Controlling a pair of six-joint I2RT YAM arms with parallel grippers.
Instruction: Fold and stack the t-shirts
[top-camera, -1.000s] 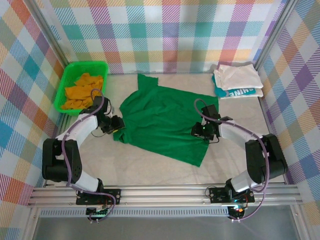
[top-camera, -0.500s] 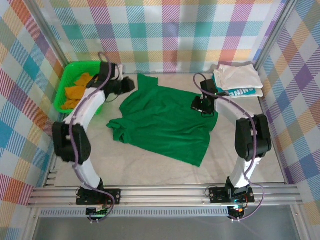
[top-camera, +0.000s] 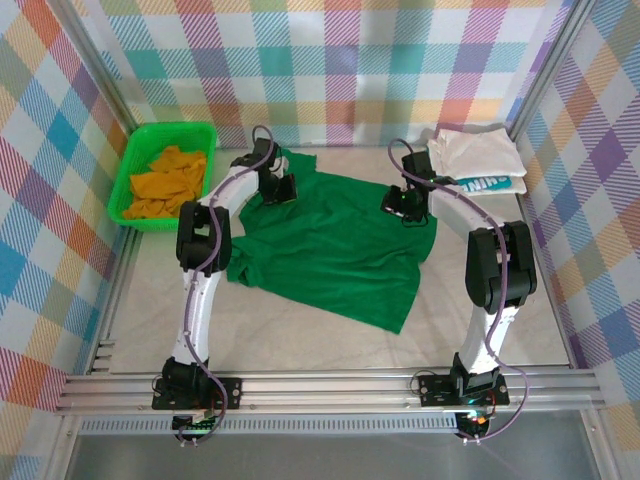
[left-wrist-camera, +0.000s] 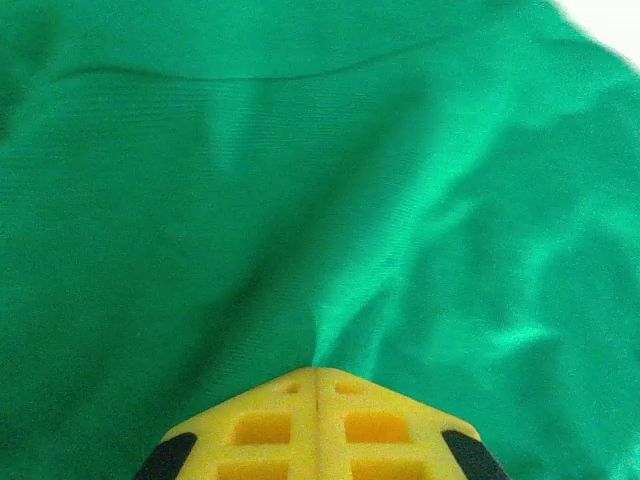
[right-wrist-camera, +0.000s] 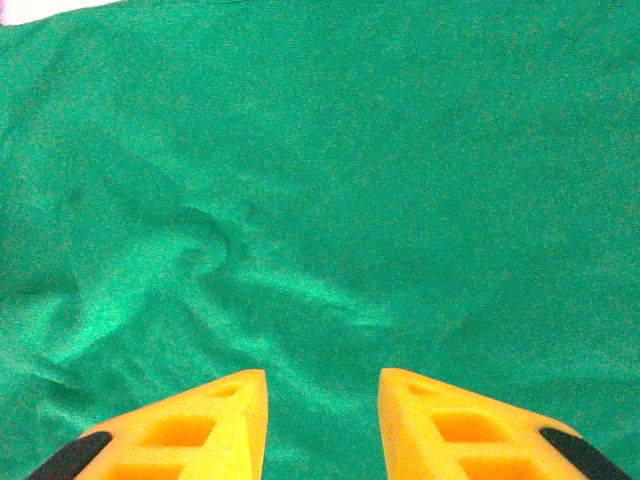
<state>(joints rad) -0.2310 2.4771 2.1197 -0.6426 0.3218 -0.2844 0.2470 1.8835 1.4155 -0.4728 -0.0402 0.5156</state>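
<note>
The dark green cloth t-shirt (top-camera: 330, 250) lies spread but rumpled in the middle of the pale surface (top-camera: 300, 340), with one corner trailing toward the lower centre of the overhead view. My left gripper (left-wrist-camera: 316, 372) sits at the shirt's upper left edge. Its yellow fingers are pressed together, and a ridge of green cloth runs out from their tip, so I judge it is pinching the fabric there. My right gripper (right-wrist-camera: 322, 375) hangs over the shirt's upper right edge with its fingers spread and nothing between them, only wrinkled green cloth below. The orange cloth t-shirt (top-camera: 165, 182) is bunched in the bright green plastic basket (top-camera: 175, 127) at the upper left. The white cloth t-shirt (top-camera: 475, 150) lies folded on the teal cloth t-shirt with white lettering (top-camera: 485, 183) at the upper right. The risk I see is an uneven pull. If only my left side has cloth when I move, the shirt will swing and twist rather than flatten. My pinch also looks shallow, so the fabric could slip free under tension. On the right, closing onto the wrinkles could gather two layers or miss the hem. My right arm also works just beside the folded pile, and a careless sweep could knock it askew.
</note>
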